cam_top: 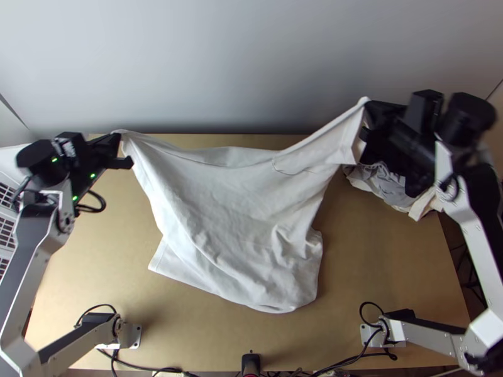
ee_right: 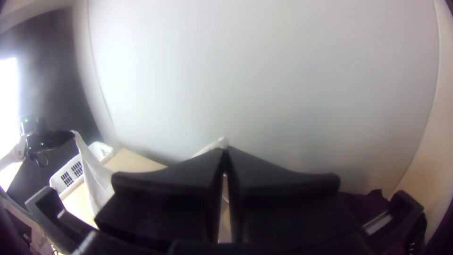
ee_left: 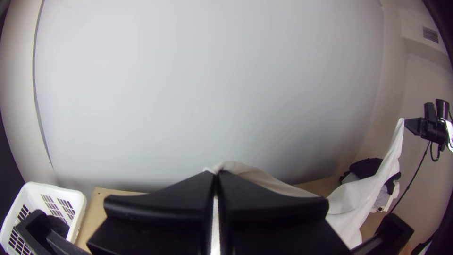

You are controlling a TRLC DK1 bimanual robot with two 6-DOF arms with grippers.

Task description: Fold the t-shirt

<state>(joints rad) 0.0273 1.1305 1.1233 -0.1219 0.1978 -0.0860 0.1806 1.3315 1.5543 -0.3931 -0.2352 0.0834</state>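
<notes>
White t-shirt (cam_top: pixel 232 201) lifted at two spots

The left gripper (cam_top: pixel 117 137) was closed on one edge, the right gripper (cam_top: pixel 368 108) on another. Between them the fabric sagged, its lower part rumpled over the bench (cam_top: pixel 402 276). Clothes (cam_top: pixel 385 183) lay heaped near the right gripper.

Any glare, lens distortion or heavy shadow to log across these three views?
Right wrist view: blown-out glare at the far left, behind the left arm. Left wrist view: the wall's side edges bow, corners go dark. Top view: no glare on the T-shirt, soft shading in its folds, a darker band low on the wall behind the table.
</notes>
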